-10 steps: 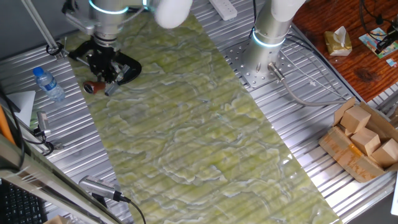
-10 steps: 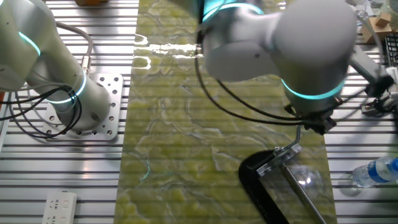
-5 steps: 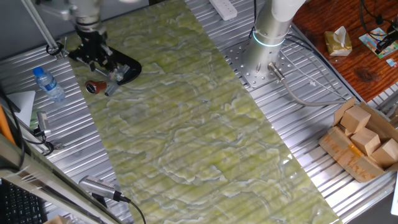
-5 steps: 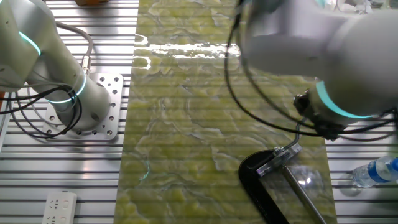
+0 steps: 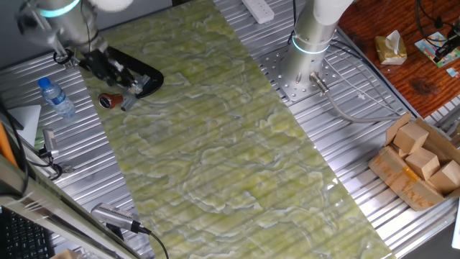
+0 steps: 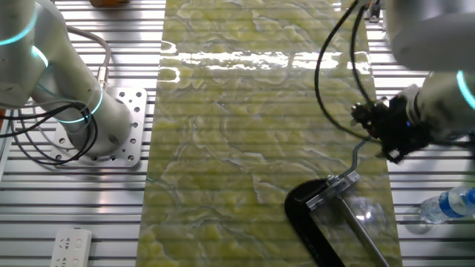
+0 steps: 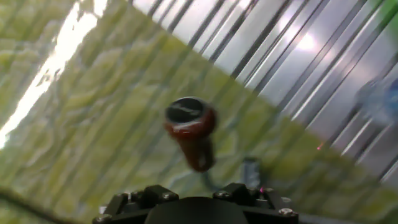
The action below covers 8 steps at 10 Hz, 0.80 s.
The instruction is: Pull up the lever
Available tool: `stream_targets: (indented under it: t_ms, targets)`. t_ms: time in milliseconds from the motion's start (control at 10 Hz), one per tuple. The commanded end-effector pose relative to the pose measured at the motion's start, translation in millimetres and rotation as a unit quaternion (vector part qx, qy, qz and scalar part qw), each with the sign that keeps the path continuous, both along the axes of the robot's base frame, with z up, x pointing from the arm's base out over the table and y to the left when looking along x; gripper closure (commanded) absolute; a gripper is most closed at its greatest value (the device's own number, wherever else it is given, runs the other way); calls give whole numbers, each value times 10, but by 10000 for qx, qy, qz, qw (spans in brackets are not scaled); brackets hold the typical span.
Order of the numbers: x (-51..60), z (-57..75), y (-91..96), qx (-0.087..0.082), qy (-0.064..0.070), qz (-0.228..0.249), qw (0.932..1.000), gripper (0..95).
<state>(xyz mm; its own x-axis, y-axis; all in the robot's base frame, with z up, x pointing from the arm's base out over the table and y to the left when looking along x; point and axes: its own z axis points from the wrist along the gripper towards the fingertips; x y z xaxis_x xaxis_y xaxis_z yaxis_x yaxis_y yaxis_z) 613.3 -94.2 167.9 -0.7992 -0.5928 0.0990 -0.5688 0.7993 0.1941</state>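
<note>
In the upper left of one fixed view, a black clamp [image 5: 136,75] is seen lying on the green marbled mat [image 5: 230,137], close to the mat's edge. The lever [image 5: 118,101] sticks out from the clamp toward the lower left, its dark-red knob [image 5: 106,100] resting just inside the mat's edge. The gripper [image 5: 100,63] is seen above and to the left of the clamp, near its top end; whether the fingers are spread or pressed together cannot be told from this view. A water bottle [image 5: 56,97] lies on the table to the left of the knob. In the other fixed view, the clamp [image 6: 312,222] is seen at the lower right with its long rod [image 6: 364,230] running to the bottom edge, and the dark gripper [image 6: 386,130] hangs just above and to the right of the clamp's top. In the blurred hand view, the knob [image 7: 191,127] is seen near the centre of the frame, above the mat [image 7: 93,124], apart from the gripper body along the bottom edge.
</note>
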Motion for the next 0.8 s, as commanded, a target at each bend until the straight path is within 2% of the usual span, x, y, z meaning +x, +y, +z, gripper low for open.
stream_targets:
  t_ms: [100,200,300,400,500,800]
  targets:
    - [-300,431,18,-764,70,-545,9956,380]
    - [-390,475,-58,-803,101,-577,9950,380]
    - [-434,519,-122,-841,96,-696,9940,760]
    - [-452,547,-144,-874,76,-763,9932,760]
    - [-476,572,-148,-894,58,-823,9926,950]
    - [-486,607,-149,-914,-125,-859,9920,950]
